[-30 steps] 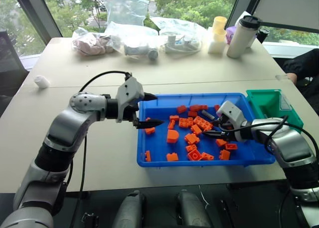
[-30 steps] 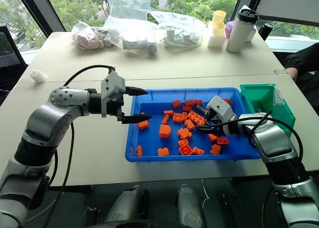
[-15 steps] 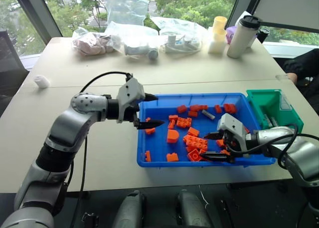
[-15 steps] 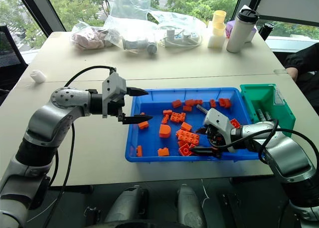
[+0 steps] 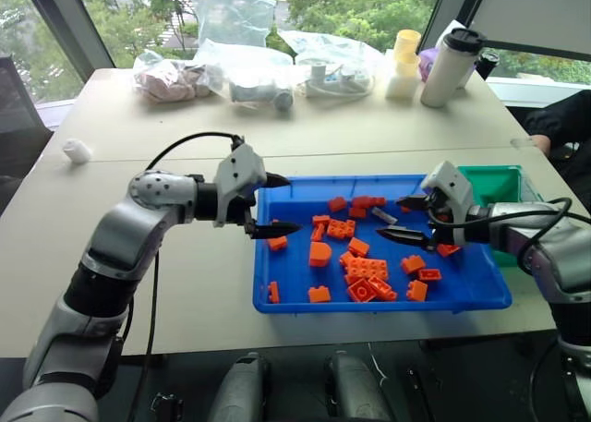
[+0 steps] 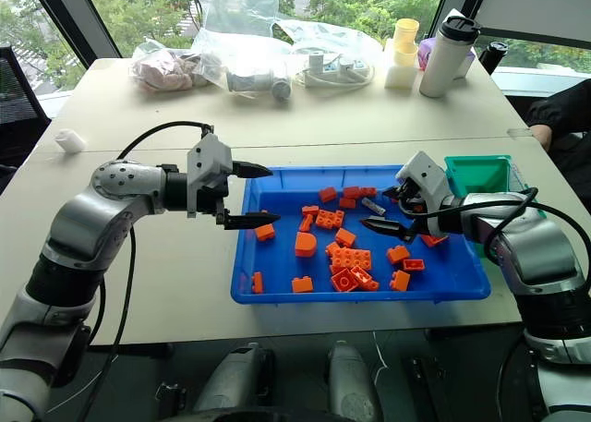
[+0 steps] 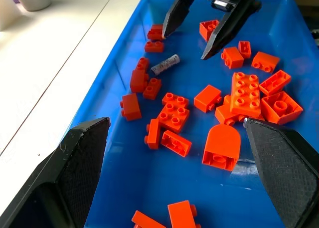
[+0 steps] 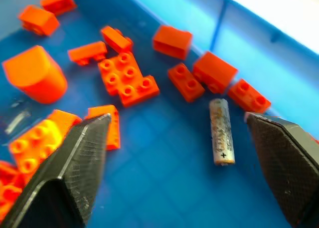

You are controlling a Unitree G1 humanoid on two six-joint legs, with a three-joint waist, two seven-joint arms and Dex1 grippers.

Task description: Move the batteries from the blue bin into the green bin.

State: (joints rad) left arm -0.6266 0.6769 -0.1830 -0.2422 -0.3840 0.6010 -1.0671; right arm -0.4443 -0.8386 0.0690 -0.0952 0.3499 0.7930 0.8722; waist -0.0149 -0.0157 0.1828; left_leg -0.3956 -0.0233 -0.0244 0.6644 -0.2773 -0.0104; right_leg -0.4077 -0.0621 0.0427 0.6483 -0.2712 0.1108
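We see the blue bin (image 5: pixel 277 256) nearest us on the pale, matte counter (image 5: pixel 185 136), a shallow glossy plastic tray with a raised rim. Scattered over its smooth floor are orange bricks (image 5: pixel 367 271), hard studded plastic blocks, some square, some oblong, one with a rounded top. Among them, toward the far side of the tray, lies one battery (image 5: pixel 384 216), a slim grey cylinder with a dull, speckled metal skin and a small plus mark near one end; it rests flat on the blue floor, just beside a few small bricks and touching none that we can make out.

Our left hand (image 5: pixel 269 203) hovers over the left rim of the tray, its two black pointed fingers spread apart and holding nothing. Our right hand (image 5: pixel 406 218) hangs above the right part of the tray, close to the battery, its textured black fingers (image 8: pixel 75 173) spread wide and empty.

At the tray's far right corner sits the green bin (image 5: pixel 503 182), a smaller, deeper box of green plastic, partly hidden behind the right arm; we cannot tell what lies inside.

Farther back on the counter are crumpled clear plastic bags (image 5: pixel 245 66), a stack of pale yellow cups (image 5: pixel 404 62) and a tall white flask (image 5: pixel 450 66) with a dark lid.
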